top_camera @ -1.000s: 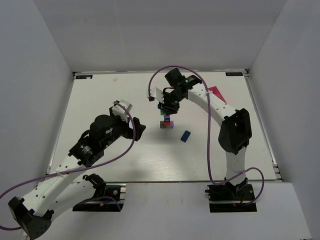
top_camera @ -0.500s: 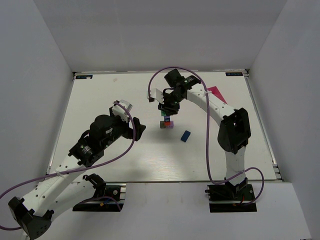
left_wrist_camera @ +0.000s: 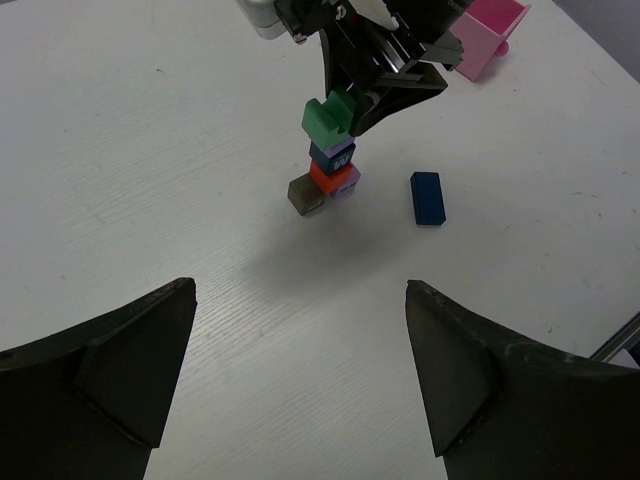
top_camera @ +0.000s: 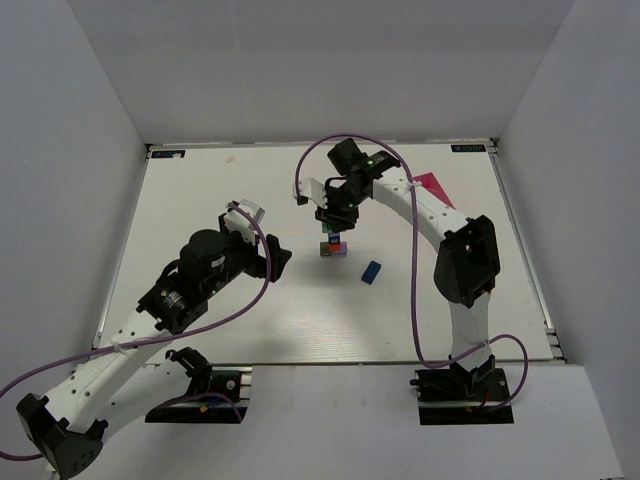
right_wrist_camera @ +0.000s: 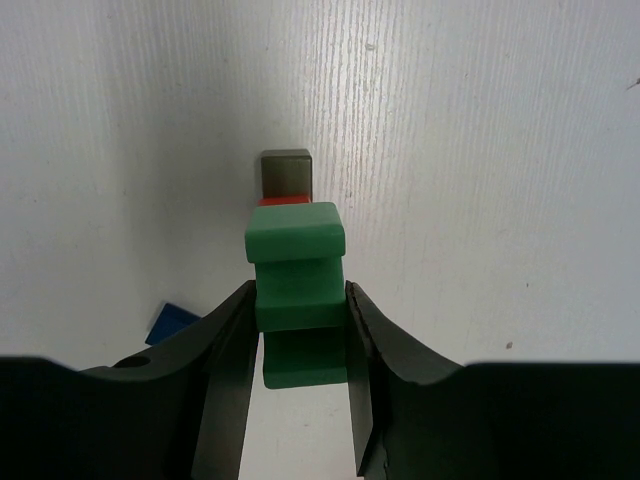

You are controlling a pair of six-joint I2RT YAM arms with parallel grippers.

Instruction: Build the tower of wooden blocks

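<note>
Placing step: holding the green block (right_wrist_camera: pixel 296 265) atop the tower (left_wrist_camera: pixel 333 172), centre of the bench (left_wrist_camera: pixel 150 150), in clenched right jaws; left jaws released, empty, nearer. Next, likely: squaring it, then letting go

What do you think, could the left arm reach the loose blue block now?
Probably yes: the open left tool faces the blue block, which lies clear of the tower, where the right tool holds the green block.
</note>
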